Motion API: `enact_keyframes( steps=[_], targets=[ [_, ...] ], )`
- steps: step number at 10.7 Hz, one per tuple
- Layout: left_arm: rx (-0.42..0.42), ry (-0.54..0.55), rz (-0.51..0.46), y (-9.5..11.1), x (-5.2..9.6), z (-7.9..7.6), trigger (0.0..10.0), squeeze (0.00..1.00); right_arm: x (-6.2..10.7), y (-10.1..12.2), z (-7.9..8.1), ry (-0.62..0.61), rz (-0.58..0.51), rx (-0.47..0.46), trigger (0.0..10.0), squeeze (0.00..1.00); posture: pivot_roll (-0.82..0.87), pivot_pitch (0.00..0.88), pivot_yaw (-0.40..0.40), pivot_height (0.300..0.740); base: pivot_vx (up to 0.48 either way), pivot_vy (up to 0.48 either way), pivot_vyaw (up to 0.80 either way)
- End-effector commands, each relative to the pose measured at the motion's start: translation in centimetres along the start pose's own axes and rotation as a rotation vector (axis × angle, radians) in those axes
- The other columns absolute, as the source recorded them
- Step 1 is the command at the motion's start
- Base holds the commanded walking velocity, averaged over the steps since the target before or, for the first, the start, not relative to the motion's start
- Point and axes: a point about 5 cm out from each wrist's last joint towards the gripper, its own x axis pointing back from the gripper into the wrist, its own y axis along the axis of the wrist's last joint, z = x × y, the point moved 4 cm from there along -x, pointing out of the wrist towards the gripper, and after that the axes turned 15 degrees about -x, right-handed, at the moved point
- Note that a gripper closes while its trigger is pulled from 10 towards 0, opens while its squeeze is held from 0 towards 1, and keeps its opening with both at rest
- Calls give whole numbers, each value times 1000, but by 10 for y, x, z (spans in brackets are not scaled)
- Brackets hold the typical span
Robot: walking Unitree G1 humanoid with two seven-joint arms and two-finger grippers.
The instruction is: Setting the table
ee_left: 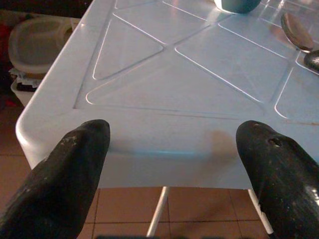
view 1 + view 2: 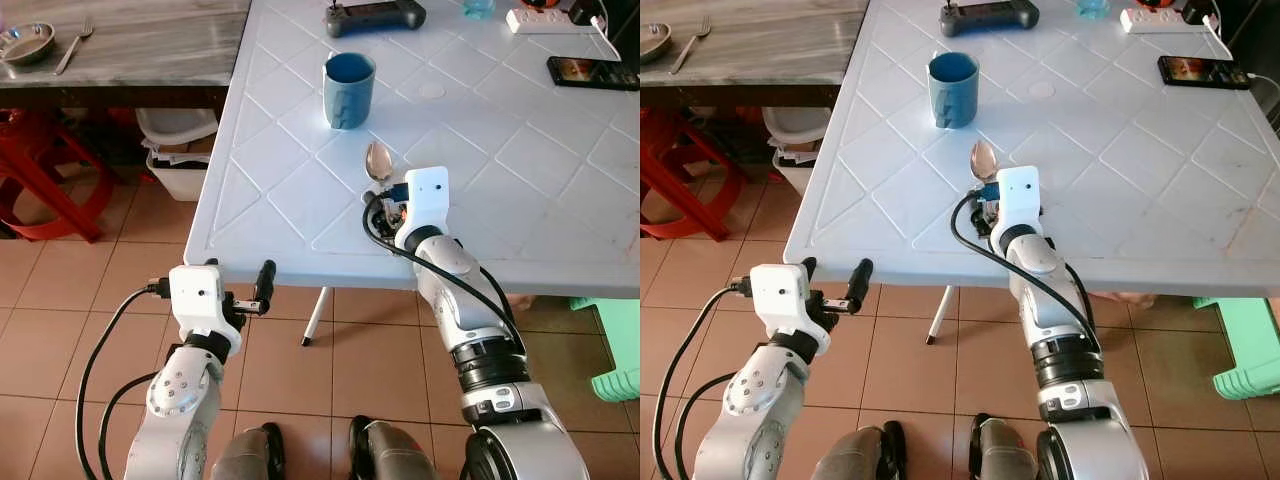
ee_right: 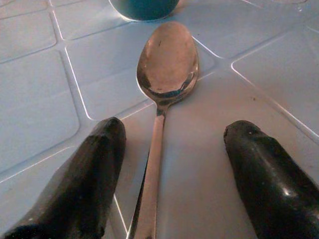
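the right gripper (image 3: 172, 164) rests low over the table (image 2: 300, 190), its two black fingers (image 3: 84, 174) spread apart with the spoon (image 3: 164, 84) lying flat between them, the handle running down the gap and touching neither finger as far as can be seen. the spoon's bowl faces up and points toward the blue cup (image 2: 349, 89), which stands upright a little further in on the table. the left gripper (image 1: 169, 174) hangs off the near edge of the table, just outside its corner, fingers wide apart and holding nothing. further out on the tabletop lie a black game controller (image 2: 375, 16), a white power strip (image 2: 545, 20) and a phone (image 2: 592, 72). to the left, a grey wooden table (image 2: 150, 50) carries a metal bowl (image 2: 27, 42) and a fork (image 2: 74, 46); beneath it sit a red stool (image 2: 45, 190) and a white bin (image 2: 180, 150)
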Motion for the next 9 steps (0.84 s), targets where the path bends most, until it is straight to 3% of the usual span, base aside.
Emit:
enact_keyframes(
  steps=[1, 9],
  targets=[
    [-1, -7, 9, 0, 2, -1, 10000, 0, 0, -19, -8, -27, 83, -21, 0, 0, 14, 247, 55, 740, 0, 0, 0],
    [85, -156, -90, 18, 8, -17, 10000, 0, -19, -20, -20, 37, 194, 25, 0, 0, 24, 242, 50, 740, 0, 0, 0]
  ],
)
